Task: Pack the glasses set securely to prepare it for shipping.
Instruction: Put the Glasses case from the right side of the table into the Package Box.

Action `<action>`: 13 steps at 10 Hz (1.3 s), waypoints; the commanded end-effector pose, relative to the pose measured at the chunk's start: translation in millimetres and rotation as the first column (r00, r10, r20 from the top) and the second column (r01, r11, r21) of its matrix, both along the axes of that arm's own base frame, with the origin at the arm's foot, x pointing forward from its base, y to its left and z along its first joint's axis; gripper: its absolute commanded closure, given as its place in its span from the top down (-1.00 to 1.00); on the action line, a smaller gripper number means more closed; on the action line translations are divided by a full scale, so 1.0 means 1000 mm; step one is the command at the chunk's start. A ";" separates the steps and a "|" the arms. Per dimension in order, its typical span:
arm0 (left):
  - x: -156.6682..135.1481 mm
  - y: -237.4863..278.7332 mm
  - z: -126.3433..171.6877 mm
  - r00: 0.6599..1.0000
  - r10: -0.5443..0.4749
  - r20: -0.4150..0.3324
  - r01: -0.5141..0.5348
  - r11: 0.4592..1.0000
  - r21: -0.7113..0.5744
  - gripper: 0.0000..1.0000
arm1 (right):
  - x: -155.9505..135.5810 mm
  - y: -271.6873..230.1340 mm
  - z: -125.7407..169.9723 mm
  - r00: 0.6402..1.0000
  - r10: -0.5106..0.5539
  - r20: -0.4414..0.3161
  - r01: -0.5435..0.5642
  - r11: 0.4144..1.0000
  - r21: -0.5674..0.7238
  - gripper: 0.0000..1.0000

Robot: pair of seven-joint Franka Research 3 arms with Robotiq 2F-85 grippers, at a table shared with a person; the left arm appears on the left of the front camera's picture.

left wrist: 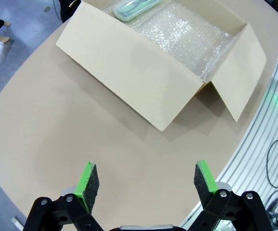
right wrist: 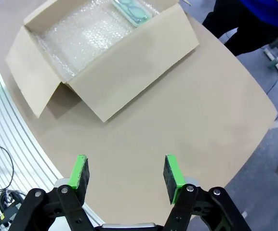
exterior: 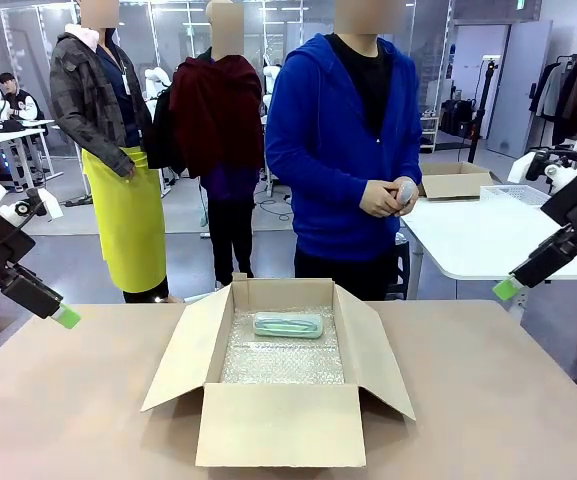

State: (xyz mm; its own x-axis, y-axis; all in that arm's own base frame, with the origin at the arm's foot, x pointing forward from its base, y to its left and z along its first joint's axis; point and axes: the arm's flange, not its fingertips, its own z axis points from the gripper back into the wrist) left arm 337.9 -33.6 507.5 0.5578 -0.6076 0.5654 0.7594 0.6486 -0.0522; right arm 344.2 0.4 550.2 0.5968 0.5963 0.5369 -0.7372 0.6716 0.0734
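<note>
Mint-green case (exterior: 288, 325) is already laid in the lined box (exterior: 278, 425) mid-table. Jaws are spread, empty, on left gripper (left wrist: 143, 180) and right gripper (right wrist: 125, 173). Second one's probably to be added next.

Mint-green glasses case (exterior: 288, 325), oblong and round-cornered, lay flat on the bubble wrap (exterior: 280, 362) at the far end of the open box (exterior: 278, 425) — well ahead of the left gripper (left wrist: 142, 180) and the right gripper (right wrist: 125, 173), touching neither. A pale rounded case (exterior: 406, 193) — colour unclear — rested in the person's hands (exterior: 383, 197).
</note>
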 end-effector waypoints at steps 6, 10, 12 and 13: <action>0.000 0.002 0.001 1.000 -0.015 0.004 0.015 1.000 -0.019 1.00 | 0.004 0.004 0.004 1.000 0.025 -0.009 -0.025 1.000 0.007 0.56; 0.000 0.002 0.001 1.000 -0.015 0.004 0.015 1.000 -0.019 1.00 | 0.004 0.004 0.004 1.000 0.025 -0.009 -0.025 1.000 0.007 0.56; 0.000 0.002 0.001 1.000 -0.015 0.004 0.015 1.000 -0.019 1.00 | 0.004 0.004 0.004 1.000 0.025 -0.009 -0.025 1.000 0.007 0.56; 0.000 0.002 0.001 1.000 -0.015 0.004 0.015 1.000 -0.019 1.00 | 0.004 0.004 0.004 1.000 0.025 -0.009 -0.025 1.000 0.007 0.56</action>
State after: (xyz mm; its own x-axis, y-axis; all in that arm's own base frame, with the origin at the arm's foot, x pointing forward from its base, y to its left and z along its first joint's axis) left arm 337.9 -33.6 507.5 0.5578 -0.6076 0.5654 0.7594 0.6486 -0.0522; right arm 346.0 5.2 551.1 0.5837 0.6027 0.5441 -0.7520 0.6539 0.0824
